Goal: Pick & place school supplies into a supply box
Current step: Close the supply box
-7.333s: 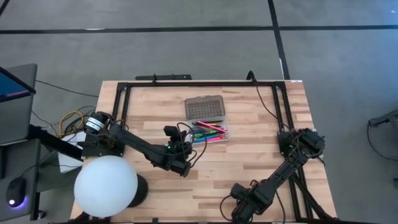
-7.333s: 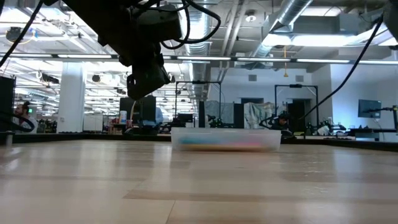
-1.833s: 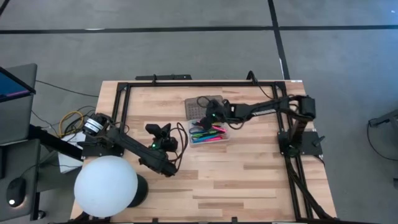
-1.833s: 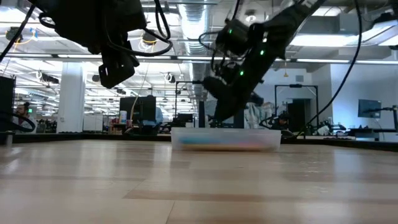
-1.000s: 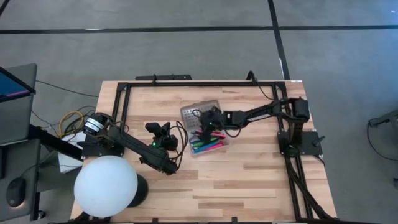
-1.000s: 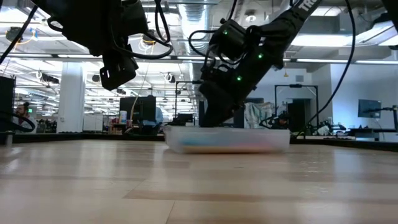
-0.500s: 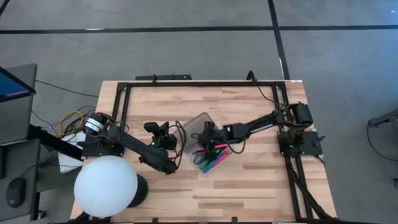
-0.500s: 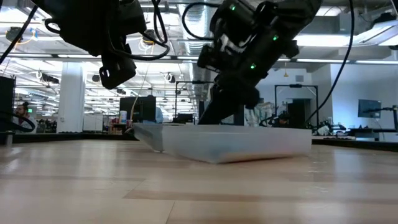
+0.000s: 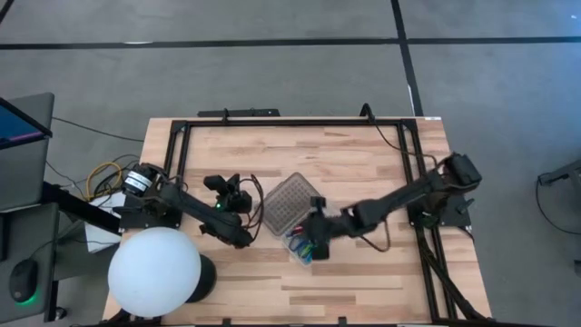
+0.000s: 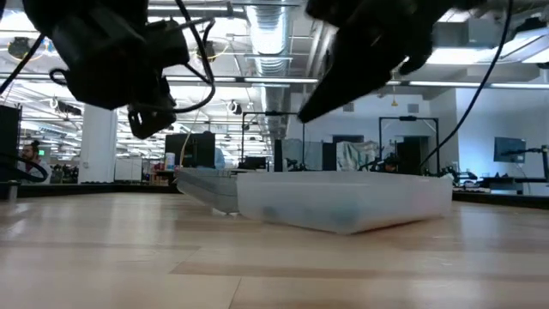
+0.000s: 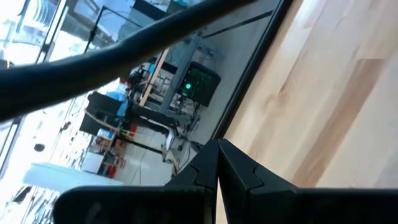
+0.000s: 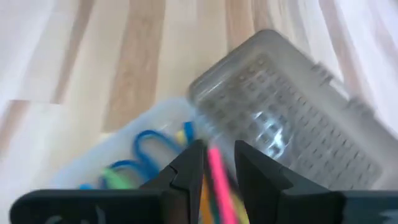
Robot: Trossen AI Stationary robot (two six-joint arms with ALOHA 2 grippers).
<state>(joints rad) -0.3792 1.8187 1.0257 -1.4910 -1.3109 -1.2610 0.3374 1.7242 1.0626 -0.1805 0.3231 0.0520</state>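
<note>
The supply box lies open and slantwise on the wooden table, its grid-textured lid (image 9: 287, 202) toward the far side. Its clear tray (image 9: 300, 251) lies nearer. In the tray lie school supplies: blue-handled scissors (image 12: 149, 142), a pink pen (image 12: 216, 167), and green and yellow ones. My right gripper (image 9: 316, 238) hangs over the tray, fingers slightly apart, with the pink pen showing in the gap. In the low view its tip (image 10: 302, 116) ends above the box (image 10: 343, 202). My left gripper (image 9: 250, 195) is shut, in the air just left of the lid. My right gripper comes slanting down from the table's right over the pens in the tray. I cannot tell whether its fingers (image 12: 186, 171) touch a pen or the tray. The box rests flat on the table.
A large white sphere (image 9: 154, 272) stands at the near left corner. A black frame (image 9: 182, 136) runs along the table's far and side edges, with cables by the left arm's base. Bare wood lies near the front edge.
My right gripper has swept from the table's far middle toward the near edge and has risen. The supply box came along with it: it slid toward the near edge and turned about, from square with the table to slantwise. My left gripper has shifted a little to the left.
</note>
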